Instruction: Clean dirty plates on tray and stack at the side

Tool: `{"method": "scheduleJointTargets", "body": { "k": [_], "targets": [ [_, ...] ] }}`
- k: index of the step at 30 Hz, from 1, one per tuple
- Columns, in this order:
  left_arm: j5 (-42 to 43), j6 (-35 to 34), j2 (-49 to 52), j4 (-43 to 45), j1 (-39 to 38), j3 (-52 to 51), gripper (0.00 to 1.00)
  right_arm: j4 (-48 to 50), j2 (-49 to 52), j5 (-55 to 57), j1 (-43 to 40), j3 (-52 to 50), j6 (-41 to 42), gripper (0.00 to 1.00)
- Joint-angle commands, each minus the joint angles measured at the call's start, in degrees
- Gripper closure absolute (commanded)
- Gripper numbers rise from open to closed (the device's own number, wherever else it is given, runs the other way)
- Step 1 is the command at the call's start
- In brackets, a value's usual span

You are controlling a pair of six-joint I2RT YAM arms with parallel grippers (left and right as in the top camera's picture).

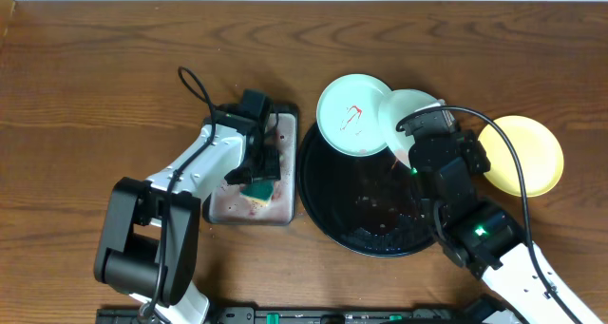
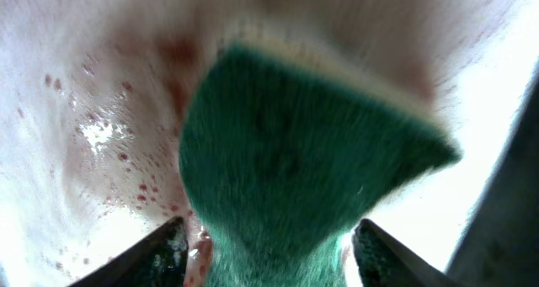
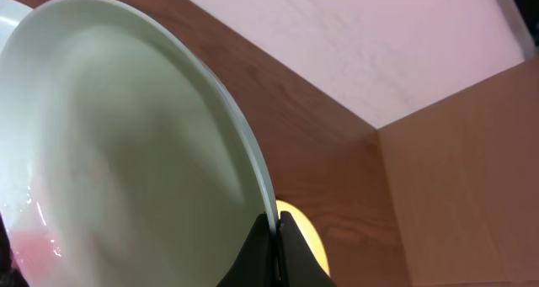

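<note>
We have the right gripper (image 3: 275, 236) clamped shut on the rim of the held plate (image 3: 126, 135), which hangs steeply tilted over the far right rim of the black tray (image 1: 332, 191). The left gripper (image 2: 271, 241) is down in the small tray (image 1: 226, 205), its jaws standing apart on either side of the green sponge (image 2: 295, 152). We cannot tell whether they actually press it.

The thin pinch on a wet rim worries us most. A pinkish film shows low on the held plate, so a quick swing could let it slip onto the tray or onto the smeared plate (image 1: 347, 115). That plate lies across the black tray's far left rim, partly off it, and a knock from the held plate could tip it onto the table (image 1: 95, 77). From above the two pale plates overlap, and we cannot say whether they touch. The right arm's cable arcs over the near side of the yellow plate (image 1: 522, 153) and may drag it.

Room is uneven: the far left of the table is bare wood, while the yellow plate sits near the right edge with little space beyond. The two trays lie just beside each other, so the arms have a narrow gap between them.
</note>
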Motion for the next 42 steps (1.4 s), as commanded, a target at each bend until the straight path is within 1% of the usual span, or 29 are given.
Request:
{"method": "scheduleJointTargets", "body": {
  "k": [1, 6, 12, 13, 16, 19, 22, 23, 26, 31, 32, 33, 35, 36, 38, 42],
  "targets": [
    [-2.47, 1.03, -2.12, 1.84, 0.24, 1.9, 0.34, 0.83, -0.61, 2.4, 0.63, 1.18, -3.28, 0.99],
    [-2.62, 1.03, -1.42, 5.18, 0.24, 1.44, 0.34, 0.98, -0.61, 2.4, 0.63, 1.18, -4.07, 0.99],
    [-2.62, 1.03, 0.9, 6.21, 0.24, 1.42, 0.34, 0.98, -0.61, 2.38, 0.63, 1.18, -3.82, 0.99],
    [-2.62, 1.03, 1.31, 6.29, 0.24, 1.4, 0.38, 0.98, -0.61, 2.38, 0.63, 1.18, -3.8, 0.99],
    [-2.62, 1.01, 1.84, 6.38, 0.24, 1.4, 0.58, 0.98, -0.61, 2.38, 0.63, 1.18, -3.8, 0.99],
    [-2.62, 1.03, 1.86, 6.1, 0.2, 1.4, 0.71, 0.96, -0.61, 2.4, 0.63, 1.18, -3.8, 0.99],
    [-2.62, 1.03, 1.88, 5.55, 0.2, 1.36, 0.92, 0.96, -0.61, 2.4, 0.63, 1.18, -3.8, 0.99],
    [-2.62, 1.03, 1.86, 5.49, 0.2, 1.36, 0.93, 0.96, -0.61, 2.4, 0.63, 1.18, -3.8, 0.99],
    [-2.64, 1.03, 1.84, 5.84, 0.26, 1.4, 0.93, 0.94, -0.61, 2.4, 0.63, 1.18, -3.8, 0.99],
    [-5.62, 0.98, 0.04, 6.25, 1.09, 2.62, 0.92, 0.96, -0.61, 2.4, 0.63, 1.18, -3.82, 0.99],
    [-5.66, 1.01, -0.55, 6.51, 1.38, 2.82, 0.9, 0.98, -0.61, 2.4, 0.63, 1.18, -3.82, 0.99],
    [-5.64, 0.98, -1.11, 6.91, 1.66, 2.91, 0.79, 0.98, -0.61, 2.4, 0.63, 1.18, -3.82, 0.99],
    [-5.64, 0.98, -2.19, 7.1, 2.16, 2.91, 0.51, 0.96, -0.61, 2.4, 0.63, 1.18, -3.8, 0.99],
    [-5.64, 0.98, -2.4, 6.88, 2.21, 2.89, 0.43, 0.96, -0.61, 2.4, 0.63, 1.18, -3.8, 0.99],
    [-5.53, 0.9, -2.43, 5.55, 2.16, 2.86, 0.4, 0.96, -0.61, 2.4, 0.63, 1.18, -3.82, 0.99],
    [-3.15, 0.79, -2.38, 2.38, 1.79, 2.34, 0.41, 0.96, -0.61, 2.38, 0.63, 1.18, -3.8, 0.99]
  ]
}}
